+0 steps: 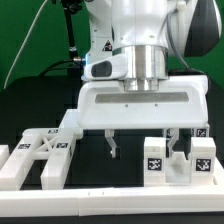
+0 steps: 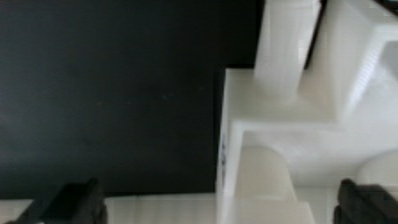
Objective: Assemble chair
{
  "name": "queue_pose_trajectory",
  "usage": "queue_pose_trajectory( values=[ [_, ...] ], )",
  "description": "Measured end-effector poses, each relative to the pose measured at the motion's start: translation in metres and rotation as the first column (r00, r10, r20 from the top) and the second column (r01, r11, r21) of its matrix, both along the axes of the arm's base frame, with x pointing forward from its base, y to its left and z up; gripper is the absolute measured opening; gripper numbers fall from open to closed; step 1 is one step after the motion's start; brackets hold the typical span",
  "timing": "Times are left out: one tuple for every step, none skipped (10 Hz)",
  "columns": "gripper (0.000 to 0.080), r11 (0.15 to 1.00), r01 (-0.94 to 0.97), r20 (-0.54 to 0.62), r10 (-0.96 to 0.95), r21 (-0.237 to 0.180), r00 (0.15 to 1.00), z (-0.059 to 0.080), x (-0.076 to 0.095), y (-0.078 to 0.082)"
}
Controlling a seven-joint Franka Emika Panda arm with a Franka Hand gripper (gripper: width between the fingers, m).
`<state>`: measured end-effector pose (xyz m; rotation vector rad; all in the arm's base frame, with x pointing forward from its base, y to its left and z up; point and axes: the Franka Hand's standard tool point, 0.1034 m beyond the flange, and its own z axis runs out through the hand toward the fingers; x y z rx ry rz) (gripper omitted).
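My gripper [image 1: 142, 148] hangs open over the black table, astride a white chair part. At the exterior view's left lies a flat white part with crossed braces and tags [image 1: 40, 155]. At that view's right stand blocky white parts with tags [image 1: 155, 162], [image 1: 201, 155]; one of my fingers is close beside them. In the wrist view a stepped white part [image 2: 294, 110] lies below and between the two dark fingertips [image 2: 71, 205]. The gripper [image 2: 221, 205] holds nothing that I can see.
A long plain white rail [image 1: 110, 205] runs along the table's front edge. Black table surface [image 2: 107, 100] shows beside the white part in the wrist view. The big white robot body [image 1: 140, 40] fills the upper middle of the exterior view.
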<state>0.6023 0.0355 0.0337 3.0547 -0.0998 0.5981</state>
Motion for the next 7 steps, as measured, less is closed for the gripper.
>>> queue_pose_trajectory(
  values=[
    [0.0648, 1.0, 0.0, 0.0, 0.0, -0.003, 1.0, -0.008, 0.0, 0.003],
    [0.0648, 1.0, -0.002, -0.003, 0.002, -0.005, 1.0, -0.012, 0.001, 0.004],
    [0.0648, 1.0, 0.0, -0.001, 0.0, -0.005, 1.0, -0.013, 0.004, 0.003],
    [0.0648, 1.0, -0.001, 0.001, 0.001, -0.01, 1.0, -0.018, 0.005, 0.002],
    [0.0648, 1.0, 0.001, 0.008, 0.0, -0.017, 1.0, -0.022, 0.005, -0.001],
    [0.0629, 1.0, 0.0, 0.006, 0.0, -0.016, 1.0, -0.022, 0.005, -0.001],
    [0.0629, 1.0, 0.0, 0.005, 0.0, -0.016, 1.0, -0.022, 0.005, -0.001]
  ],
)
